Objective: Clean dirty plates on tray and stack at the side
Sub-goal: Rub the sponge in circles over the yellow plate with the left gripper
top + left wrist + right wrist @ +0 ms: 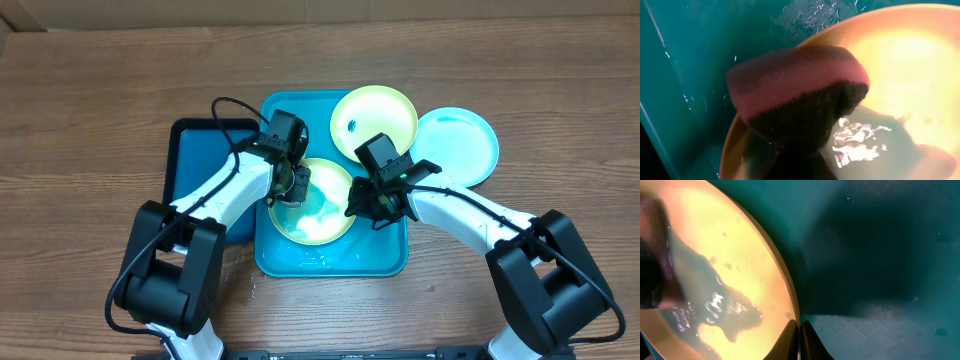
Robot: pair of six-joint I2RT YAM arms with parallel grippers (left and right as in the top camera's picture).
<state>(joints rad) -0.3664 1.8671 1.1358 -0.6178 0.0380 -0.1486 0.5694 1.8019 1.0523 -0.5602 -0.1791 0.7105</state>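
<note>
On the turquoise tray [385, 250] lies a pale yellow-green plate [318, 215] with a pool of water in it. My left gripper [293, 185] is shut on a pink sponge [800, 95] with a dark scouring side, which rests on that plate's [910, 75] left rim. My right gripper [799, 330] is shut on the same plate's [715, 270] right rim, one finger on each side. A second yellow-green plate [373, 120] with a small blue smear sits at the tray's far right corner. A light blue plate [455, 145] lies beside it, mostly on the table.
A smaller dark-blue tray [200, 160] lies against the turquoise tray's left side, under my left arm. Bare wooden table [90, 110] surrounds the trays. Water droplets speckle the turquoise tray floor [810, 17].
</note>
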